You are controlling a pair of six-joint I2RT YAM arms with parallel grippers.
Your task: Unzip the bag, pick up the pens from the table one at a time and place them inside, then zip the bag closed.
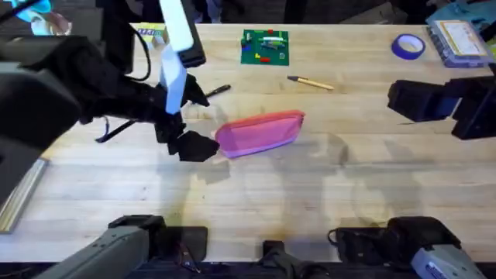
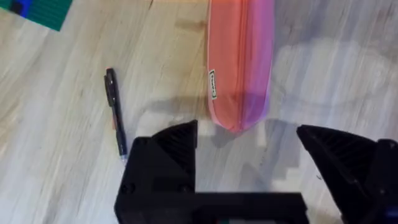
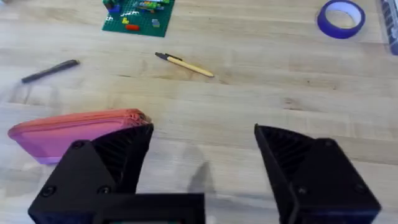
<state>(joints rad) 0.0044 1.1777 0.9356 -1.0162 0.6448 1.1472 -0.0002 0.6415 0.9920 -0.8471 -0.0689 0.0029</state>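
The bag point(image 1: 260, 132) lies closed at centre frame on the bench point(image 1: 325, 194), its long axis running left to right with a slight upward tilt to the right. The left claw point(image 1: 194, 145) – jaws spread wide, holding nothing – sits just beside the bag's left end and in line with that axis, so this arm is much the nearer. The right claw point(image 3: 202, 168), also wide and empty, hangs well apart at right – black pen point(image 1: 217, 91) and tan pen point(image 1: 311, 82) lie above the bag

Pale butcher-block table point(image 1: 325, 194), dark surroundings behind.
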